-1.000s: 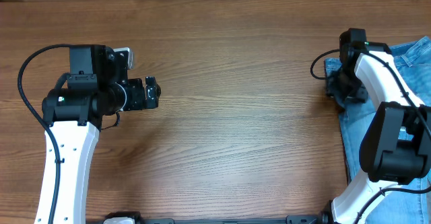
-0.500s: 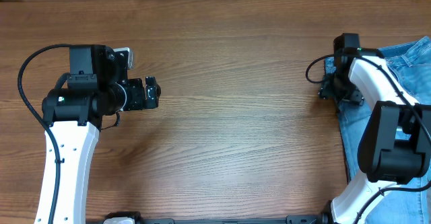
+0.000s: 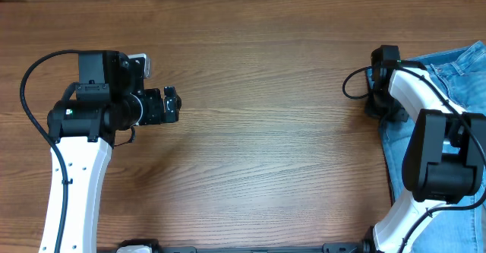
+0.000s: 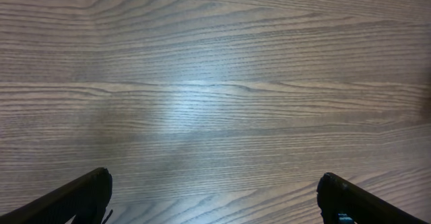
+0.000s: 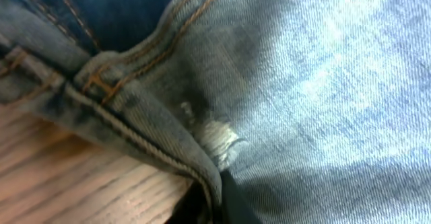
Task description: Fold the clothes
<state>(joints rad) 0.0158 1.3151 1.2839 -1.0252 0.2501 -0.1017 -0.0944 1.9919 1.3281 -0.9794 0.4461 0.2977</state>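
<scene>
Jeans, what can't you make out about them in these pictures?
- Overhead: most of the jeans is cut off by the right edge or covered by the right arm; legs and hems unseen.
- Right wrist: the close-up fills the frame with denim; overall layout unreadable.
- The right gripper: its fingertips are hidden under its own wrist overhead, and barely show at the wrist view's bottom edge.

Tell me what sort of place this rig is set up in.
Probably a lab or test bench rather than a home: a wood-grain table, a left arm and a right arm mounted at its near edge, and a pair of jeans lying at the right side.
</scene>
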